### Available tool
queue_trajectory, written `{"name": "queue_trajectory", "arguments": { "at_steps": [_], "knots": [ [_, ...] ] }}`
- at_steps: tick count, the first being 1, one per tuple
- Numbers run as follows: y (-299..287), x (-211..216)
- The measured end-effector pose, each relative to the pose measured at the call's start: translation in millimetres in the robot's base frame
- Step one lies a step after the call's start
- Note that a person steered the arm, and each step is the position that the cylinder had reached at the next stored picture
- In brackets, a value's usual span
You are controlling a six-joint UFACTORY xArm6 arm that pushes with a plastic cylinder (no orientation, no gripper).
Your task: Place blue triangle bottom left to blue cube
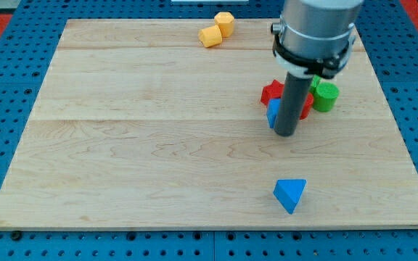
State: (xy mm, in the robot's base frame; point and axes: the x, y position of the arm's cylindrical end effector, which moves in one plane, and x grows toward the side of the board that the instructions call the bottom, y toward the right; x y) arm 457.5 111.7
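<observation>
The blue triangle (289, 194) lies near the view's bottom edge of the wooden board (151, 145), right of centre. The blue cube (273, 112) sits in a cluster at the view's right, mostly hidden behind my rod; only its left side shows. My tip (285, 133) rests on the board right at the cube's front, well above the triangle in the view. The triangle lies below the cube and slightly to its right, apart from it.
Two red blocks (271, 92) and a green cylinder (326, 96) crowd around the blue cube. Two yellow-orange blocks (210, 36) (225, 22) sit at the view's top. The board lies on a blue pegboard with red edges.
</observation>
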Motion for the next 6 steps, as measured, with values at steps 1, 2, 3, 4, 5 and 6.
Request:
{"name": "queue_trajectory", "arguments": {
  "at_steps": [1, 2, 3, 4, 5, 6],
  "knots": [
    [27, 50],
    [78, 109],
    [30, 159],
    [-11, 136],
    [-16, 89],
    [-41, 50]
  ]
}}
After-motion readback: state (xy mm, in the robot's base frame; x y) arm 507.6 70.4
